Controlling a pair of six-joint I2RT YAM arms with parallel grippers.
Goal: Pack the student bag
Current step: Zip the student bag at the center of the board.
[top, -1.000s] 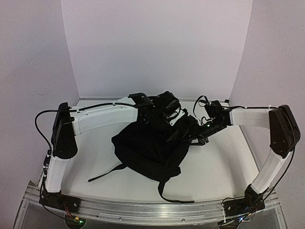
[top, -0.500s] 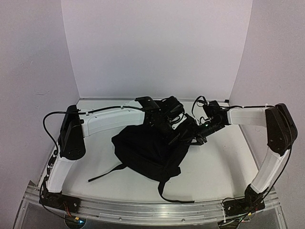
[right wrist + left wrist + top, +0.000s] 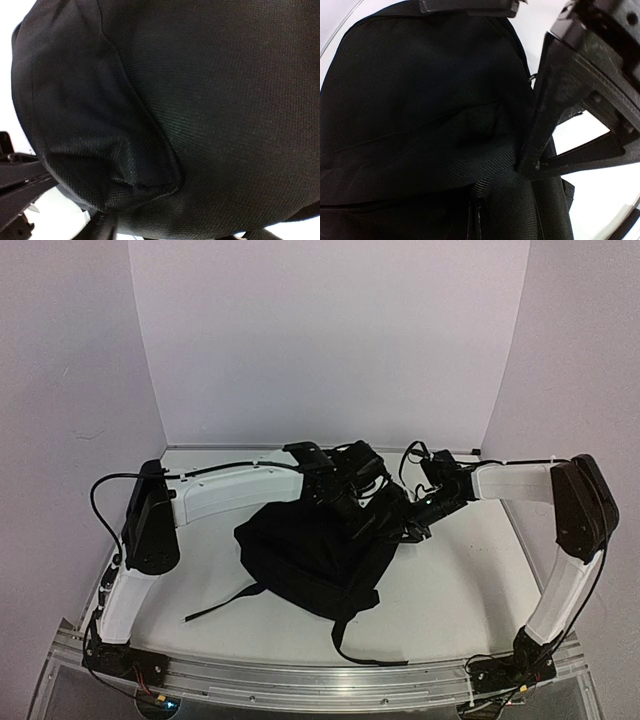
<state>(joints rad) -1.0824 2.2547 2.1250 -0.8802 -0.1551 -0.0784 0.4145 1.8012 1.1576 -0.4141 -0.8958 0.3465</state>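
Both arms crowd the far end of the bag [image 3: 310, 560], likely to open it: left gripper [image 3: 350, 502] clamped shut (catching fabric? unclear), right gripper [image 3: 403, 525], I cannot tell how wide.

Text check: nothing legible.
No lettering, logo, label or number can be read in any of the three views. The student bag [image 3: 300, 555] shows only plain black weave close up in both wrist views.
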